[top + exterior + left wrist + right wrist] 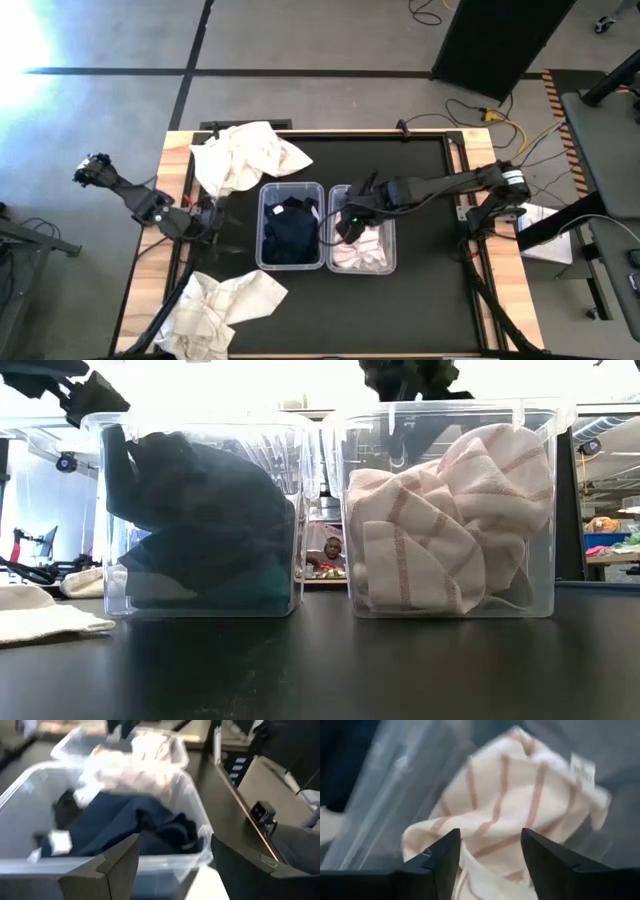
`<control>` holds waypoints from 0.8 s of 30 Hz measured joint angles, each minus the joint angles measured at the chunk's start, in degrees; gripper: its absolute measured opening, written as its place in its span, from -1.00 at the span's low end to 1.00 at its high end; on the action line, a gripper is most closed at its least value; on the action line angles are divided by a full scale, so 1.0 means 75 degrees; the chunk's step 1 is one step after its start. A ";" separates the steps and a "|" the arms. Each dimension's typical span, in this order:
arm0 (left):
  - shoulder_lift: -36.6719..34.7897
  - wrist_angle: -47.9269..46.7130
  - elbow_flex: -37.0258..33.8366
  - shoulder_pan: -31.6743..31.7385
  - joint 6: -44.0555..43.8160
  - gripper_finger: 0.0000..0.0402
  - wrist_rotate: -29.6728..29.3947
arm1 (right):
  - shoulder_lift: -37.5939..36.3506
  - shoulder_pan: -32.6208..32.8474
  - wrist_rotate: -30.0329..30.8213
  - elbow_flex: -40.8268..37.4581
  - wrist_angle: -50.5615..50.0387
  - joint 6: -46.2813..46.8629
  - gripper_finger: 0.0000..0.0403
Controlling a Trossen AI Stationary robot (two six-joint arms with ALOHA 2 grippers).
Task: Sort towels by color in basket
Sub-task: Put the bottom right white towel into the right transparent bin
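Over right bin (pixel 388 262): right hand (pixel 347 222) fingers apart, empty, above striped towel (pixel 520 795). Cloth soft, light, limp; pinch raised fold. Left hand (pixel 205 212) fingers apart beside dark-towel bin (pixel 262 225).

Two bins, two loose cloths, two arms

Two clear bins stand side by side: the left bin (pixel 291 190) holds dark towels (pixel 291 228), number unclear; the right bin (pixel 390 250) holds striped light towels (pixel 362 250), number unclear. Two cream cloths lie outside, one far (pixel 245 155), one near (pixel 225 305).
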 joint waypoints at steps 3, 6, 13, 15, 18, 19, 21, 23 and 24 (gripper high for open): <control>0.0143 -0.1326 0.0782 -0.0002 -0.0729 0.15 -0.0003 | 0.0264 -0.0073 -0.0178 -0.0035 -0.0040 0.1285 -0.01; 0.0287 -0.1870 0.1222 -0.0049 -0.0983 0.15 -0.0007 | 0.0612 -0.0121 -0.0419 -0.0098 -0.0054 0.2384 -0.16; 0.0632 -0.1825 0.1409 -0.0231 -0.0646 0.15 -0.0006 | 0.1675 -0.0176 -0.1203 -0.0171 -0.0096 0.2547 -0.78; 0.0711 -0.1888 0.1357 -0.0261 -0.0632 0.15 -0.0006 | 0.1844 -0.0190 -0.1413 -0.0154 -0.0068 0.1987 -0.90; 0.0815 -0.1885 0.1338 -0.0286 -0.0627 0.15 -0.0003 | 0.2046 -0.0184 -0.1383 -0.0146 -0.0176 0.1234 -0.93; 0.0834 -0.1885 0.1335 -0.0286 -0.0627 0.15 -0.0003 | 0.2083 -0.0187 -0.1384 -0.0151 -0.0179 0.1063 -0.93; 0.0839 -0.1887 0.1335 -0.0286 -0.0611 0.15 -0.0003 | 0.2016 -0.0202 -0.1380 -0.0152 -0.0172 0.0843 -0.94; 0.0818 -0.1885 0.1332 -0.0286 -0.0553 0.15 -0.0003 | 0.1877 -0.0204 -0.1374 -0.0142 -0.0172 0.0731 -0.95; 0.0796 -0.1886 0.1332 -0.0286 -0.0532 0.15 -0.0003 | 0.1802 -0.0202 -0.1368 -0.0100 -0.0200 0.0696 -0.95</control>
